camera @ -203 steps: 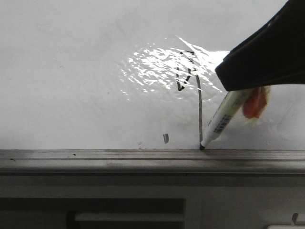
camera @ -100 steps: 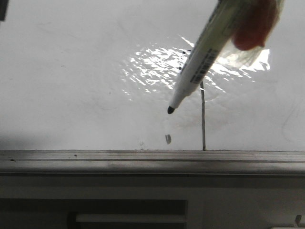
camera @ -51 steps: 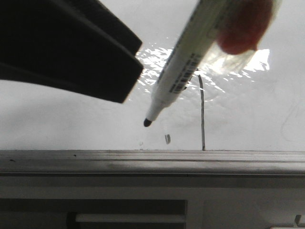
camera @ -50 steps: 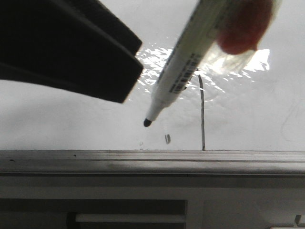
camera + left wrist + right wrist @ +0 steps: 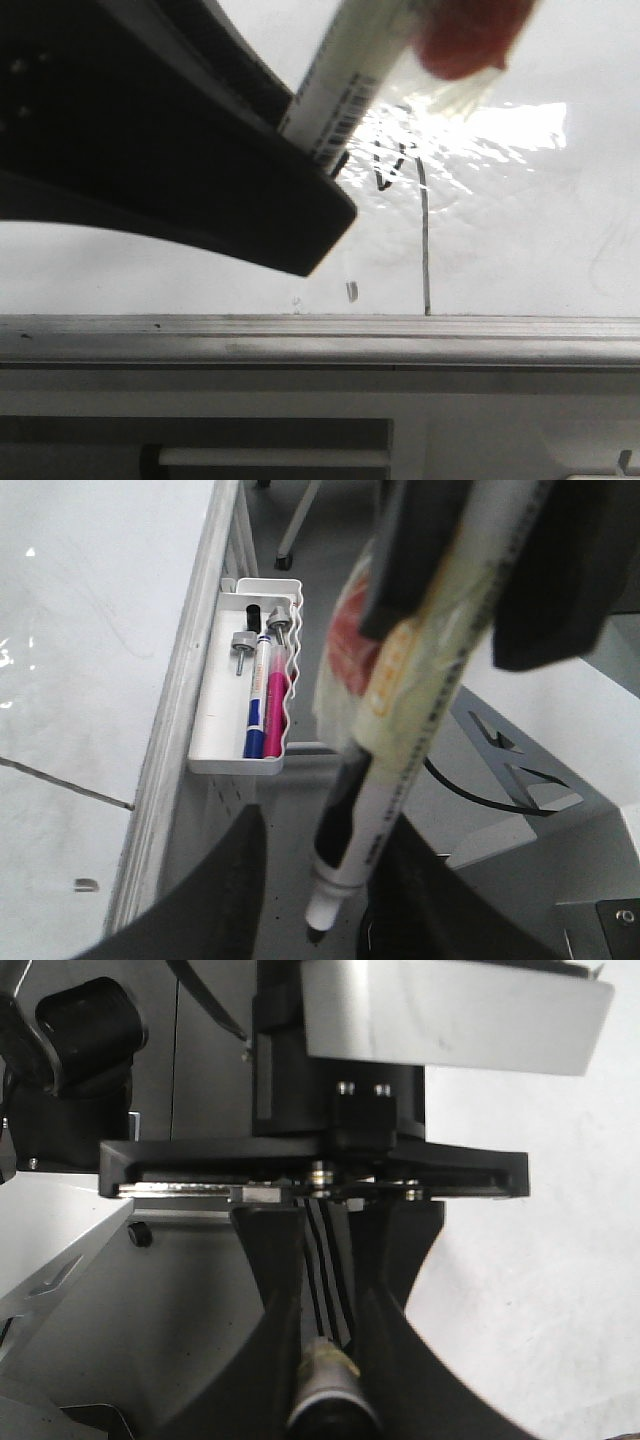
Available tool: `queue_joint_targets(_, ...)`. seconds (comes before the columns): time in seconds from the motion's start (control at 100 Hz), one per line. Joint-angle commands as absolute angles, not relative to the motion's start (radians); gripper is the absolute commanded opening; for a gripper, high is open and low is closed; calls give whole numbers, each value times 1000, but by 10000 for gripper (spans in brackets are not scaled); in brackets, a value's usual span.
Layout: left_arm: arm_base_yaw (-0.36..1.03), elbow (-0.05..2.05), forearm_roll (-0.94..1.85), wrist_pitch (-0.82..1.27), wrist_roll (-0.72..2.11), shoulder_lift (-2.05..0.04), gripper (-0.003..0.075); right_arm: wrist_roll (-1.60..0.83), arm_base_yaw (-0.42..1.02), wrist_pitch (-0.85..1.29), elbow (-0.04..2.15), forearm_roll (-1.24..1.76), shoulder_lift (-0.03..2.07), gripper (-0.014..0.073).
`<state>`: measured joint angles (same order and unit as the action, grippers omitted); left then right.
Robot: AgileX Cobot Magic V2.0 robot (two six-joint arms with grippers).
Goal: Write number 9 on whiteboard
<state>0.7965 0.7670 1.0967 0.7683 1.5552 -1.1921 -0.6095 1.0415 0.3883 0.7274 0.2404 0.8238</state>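
Observation:
The number 9 (image 5: 424, 235) is drawn in black on the whiteboard (image 5: 520, 230), a rough loop over a long stem that reaches the grey ledge (image 5: 300, 335). My right gripper (image 5: 325, 1360) is shut on a white marker (image 5: 420, 710) with red and clear tape, and holds it off the board. In the left wrist view the right gripper (image 5: 470, 570) grips the marker's upper end. My left gripper (image 5: 325, 825) is open, with its fingers on either side of the marker's tip end. In the front view a left finger (image 5: 200, 170) hides the tip.
A small dark grey smudge (image 5: 350, 291) sits left of the stem's foot. A white tray (image 5: 215, 730) holding several markers hangs off the board's edge. A black cable (image 5: 480, 795) and grey frame parts lie beyond the board.
The marker has left the stem's foot and risen up and to the left, off the board. My left gripper has come in from the left and now covers the marker's tip.

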Motion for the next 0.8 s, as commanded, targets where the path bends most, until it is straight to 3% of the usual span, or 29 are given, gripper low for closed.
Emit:
queue_joint_targets(0.0,803,801,1153,749,1557,-1179,56,-614,1044,311,763,275,821,-69)
queue_joint_targets(0.07,803,801,1153,747,1557,-1179,-20,-614,1044,318,763,284,821,-69)
queue_joint_targets(0.79,803,799,1150,838,1531,-1179,-20,-614,1044,409,763,315,936,-53)
